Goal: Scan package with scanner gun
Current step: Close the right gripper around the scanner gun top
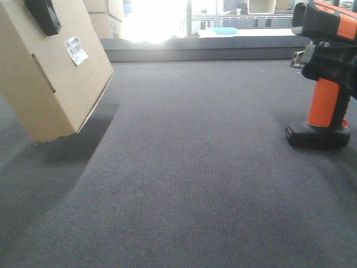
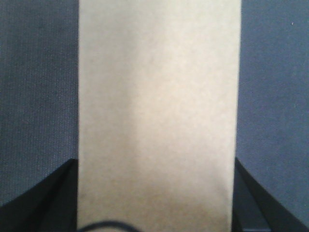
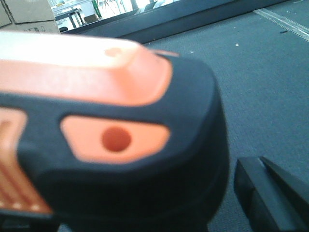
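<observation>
Left claw (image 2: 154, 162) grips the box (image 1: 56, 84) by opposite sides, tilted and lifted above the worktop's (image 1: 184, 167) left edge, label (image 1: 76, 50) on the face toward the camera. Scanner (image 1: 323, 100) stands upright near the right edge, well apart; whether the right claw (image 3: 154, 193) pinches it, I cannot tell. Stacked cartons (image 1: 106, 17) sit beyond the far edge.

Tan package tilted at the left, scanner gun upright at the right.

The package (image 1: 53, 78) is a plain cardboard box. It leans to one side, with its lowest corner close above the grey carpet (image 1: 189, 184). The face toward the camera carries a small white barcode label (image 1: 76, 50) and a thin slot (image 1: 43, 72). The scanner gun (image 1: 334, 70) has a black body, an orange top and an orange handle. Its flat black base sits on the carpet, well apart from the package.
</observation>
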{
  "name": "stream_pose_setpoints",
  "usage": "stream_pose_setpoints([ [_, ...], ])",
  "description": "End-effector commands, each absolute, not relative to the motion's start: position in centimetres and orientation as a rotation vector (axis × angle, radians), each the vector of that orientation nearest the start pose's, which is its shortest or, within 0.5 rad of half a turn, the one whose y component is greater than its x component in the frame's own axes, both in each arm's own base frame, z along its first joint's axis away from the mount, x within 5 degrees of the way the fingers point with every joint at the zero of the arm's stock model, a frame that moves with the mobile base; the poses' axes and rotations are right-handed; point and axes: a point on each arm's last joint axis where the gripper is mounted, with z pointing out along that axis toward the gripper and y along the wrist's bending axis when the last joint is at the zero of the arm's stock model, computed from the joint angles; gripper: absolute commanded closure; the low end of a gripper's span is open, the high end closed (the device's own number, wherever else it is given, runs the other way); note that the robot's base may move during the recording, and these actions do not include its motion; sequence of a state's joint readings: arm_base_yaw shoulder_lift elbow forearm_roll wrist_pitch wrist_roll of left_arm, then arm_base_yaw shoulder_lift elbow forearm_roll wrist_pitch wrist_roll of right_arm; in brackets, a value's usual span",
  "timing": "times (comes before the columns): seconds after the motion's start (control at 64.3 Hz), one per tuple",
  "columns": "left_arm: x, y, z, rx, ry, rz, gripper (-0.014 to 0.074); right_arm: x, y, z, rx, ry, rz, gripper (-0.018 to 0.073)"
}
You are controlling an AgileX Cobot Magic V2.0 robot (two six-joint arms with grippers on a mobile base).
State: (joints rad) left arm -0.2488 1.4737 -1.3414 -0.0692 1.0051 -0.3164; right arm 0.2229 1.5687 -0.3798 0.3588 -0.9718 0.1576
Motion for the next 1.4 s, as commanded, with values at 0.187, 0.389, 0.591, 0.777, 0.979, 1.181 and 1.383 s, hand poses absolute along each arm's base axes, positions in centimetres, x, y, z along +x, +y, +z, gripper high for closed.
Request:
stream_pose_setpoints([
  [0.187, 29.73, -8.24, 34.66, -0.111, 2.599, -0.303, 0.0508, 25.71, 2.91, 17.90, 0.356, 1.675, 0.171, -0.0003],
  [0.389, 29.75, -8.24, 34.67, -0.111, 2.597, -0.304, 0.0508, 25.34, 3.40, 18.54, 0.338, 1.653, 0.195, -0.0001],
  [0.591, 29.78, -8.25, 34.69, -0.111, 2.593, -0.305, 0.0508, 25.26, 3.39, 18.64, 0.361, 1.647, 0.195, -0.0001],
  [0.777, 29.78, -8.25, 34.69, -0.111, 2.593, -0.305, 0.0508, 25.26, 3.37, 18.60, 0.366, 1.651, 0.194, -0.0001],
  [0.979, 29.78, -8.25, 34.69, -0.111, 2.593, -0.305, 0.0508, 25.22, 3.27, 18.36, 0.389, 1.673, 0.190, 0.0000],
  [1.181, 29.78, -8.25, 34.69, -0.111, 2.593, -0.305, 0.0508, 25.19, 3.29, 18.16, 0.395, 1.694, 0.191, 0.0001],
  [1.383, 29.78, -8.25, 34.69, -0.111, 2.593, -0.305, 0.0508, 25.19, 3.28, 18.20, 0.394, 1.690, 0.191, 0.0218],
])
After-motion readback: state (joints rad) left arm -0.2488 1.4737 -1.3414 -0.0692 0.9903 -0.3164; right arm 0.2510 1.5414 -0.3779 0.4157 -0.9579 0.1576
